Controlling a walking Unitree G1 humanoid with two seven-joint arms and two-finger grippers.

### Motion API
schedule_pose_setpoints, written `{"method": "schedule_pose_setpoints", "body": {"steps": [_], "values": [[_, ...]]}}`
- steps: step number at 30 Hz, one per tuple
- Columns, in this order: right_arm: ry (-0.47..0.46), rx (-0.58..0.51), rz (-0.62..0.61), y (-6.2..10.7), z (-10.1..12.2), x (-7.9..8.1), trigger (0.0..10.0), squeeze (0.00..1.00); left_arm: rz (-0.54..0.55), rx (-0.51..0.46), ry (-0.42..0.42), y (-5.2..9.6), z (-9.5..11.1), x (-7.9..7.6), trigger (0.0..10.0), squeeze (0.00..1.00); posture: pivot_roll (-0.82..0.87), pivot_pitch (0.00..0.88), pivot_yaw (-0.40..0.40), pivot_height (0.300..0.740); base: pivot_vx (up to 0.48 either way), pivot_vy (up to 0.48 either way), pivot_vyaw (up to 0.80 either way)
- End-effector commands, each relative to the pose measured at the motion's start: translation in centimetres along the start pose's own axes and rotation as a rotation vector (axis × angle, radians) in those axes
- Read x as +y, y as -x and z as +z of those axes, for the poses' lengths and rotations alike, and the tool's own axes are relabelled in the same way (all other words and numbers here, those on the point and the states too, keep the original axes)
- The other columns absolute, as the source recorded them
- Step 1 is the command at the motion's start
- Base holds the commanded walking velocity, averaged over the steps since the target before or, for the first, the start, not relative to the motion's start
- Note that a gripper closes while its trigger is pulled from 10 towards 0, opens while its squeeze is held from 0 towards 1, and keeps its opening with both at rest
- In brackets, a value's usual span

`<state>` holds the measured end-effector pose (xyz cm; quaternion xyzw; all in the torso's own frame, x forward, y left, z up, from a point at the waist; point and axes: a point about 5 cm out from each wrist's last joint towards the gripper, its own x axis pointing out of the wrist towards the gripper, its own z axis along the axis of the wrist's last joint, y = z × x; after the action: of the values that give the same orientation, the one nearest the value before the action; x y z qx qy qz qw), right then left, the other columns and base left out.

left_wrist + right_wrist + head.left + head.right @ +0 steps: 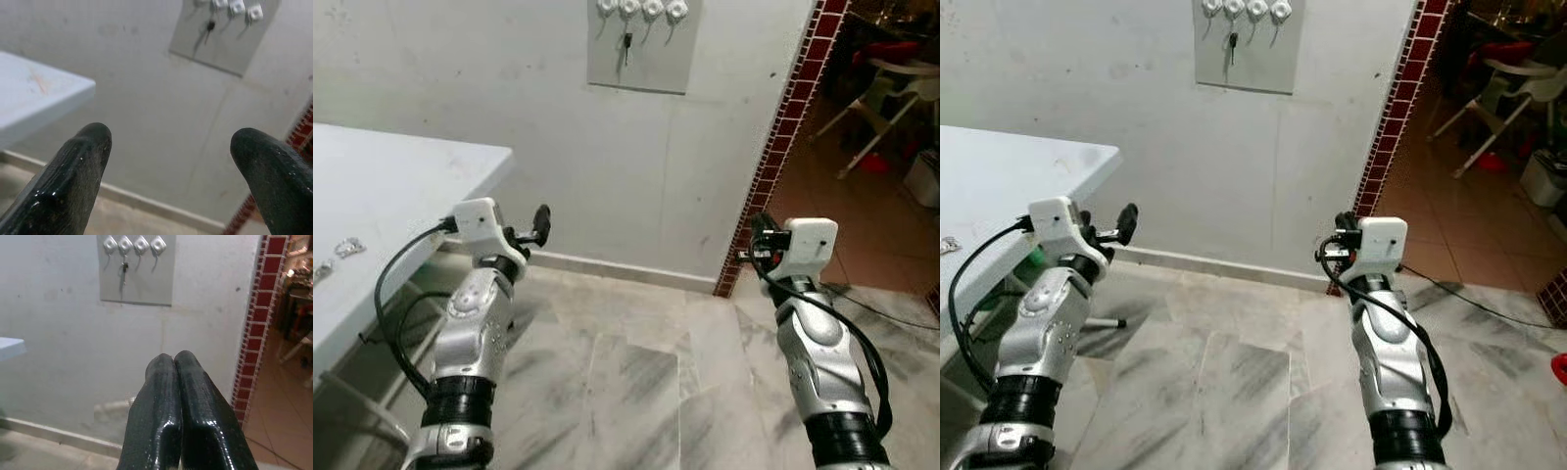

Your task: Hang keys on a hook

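Hanging from the second hook from the left on a grey hook board (643,59) fixed high on the white wall (607,166), the keys (626,45) are showing as a small dark bunch, with four pale hooks (640,10) lined along the board's top edge. Both silver arms are reaching forward, low and well apart from the board. The left end effector (168,147) is pointing toward the wall with its two black fingers (80,166) spread wide and nothing sitting between them; seen from the head, it is hovering just beside the corner of the white counter (401,186) on the robot's left. The right end effector (174,377) is holding its two fingers pressed together, touching along their length, with nothing gripped; it is hovering near the foot of a column of red tiles (783,137) that is edging the wall's right end. Small metallic items (350,248) are lying on the counter near its left side, too small to tell what they are. Grey marbled floor tiles (636,382) are running below both arms, and beyond the red tiles a white folding chair frame (886,98) is standing on brown tiling.
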<state>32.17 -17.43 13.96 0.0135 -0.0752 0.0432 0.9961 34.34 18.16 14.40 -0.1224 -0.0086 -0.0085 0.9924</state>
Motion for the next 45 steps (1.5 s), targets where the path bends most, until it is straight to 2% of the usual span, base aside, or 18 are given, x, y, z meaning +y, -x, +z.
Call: {"method": "schedule_pose_setpoints", "body": {"steps": [1,41,45], "values": [[0.007,-0.015,-0.006,0.05,0.45,-0.37,10.0,0.00,-0.023,0.008,0.015,-0.32,0.02,-0.88,10.0,0.00,0.02,0.000,-0.021,0.740,0.289,0.000,0.00],[0.020,-0.012,-0.003,0.03,0.56,-0.66,10.0,0.00,-0.009,0.031,0.038,-0.26,-0.53,-0.85,10.0,0.00,0.03,0.000,-0.024,0.740,0.286,0.000,0.00],[0.014,-0.020,-0.001,0.08,0.62,-0.66,10.0,0.00,-0.035,0.048,0.023,0.02,-0.93,-1.14,10.0,0.00,0.03,0.000,-0.024,0.740,0.289,0.000,0.00]]}}
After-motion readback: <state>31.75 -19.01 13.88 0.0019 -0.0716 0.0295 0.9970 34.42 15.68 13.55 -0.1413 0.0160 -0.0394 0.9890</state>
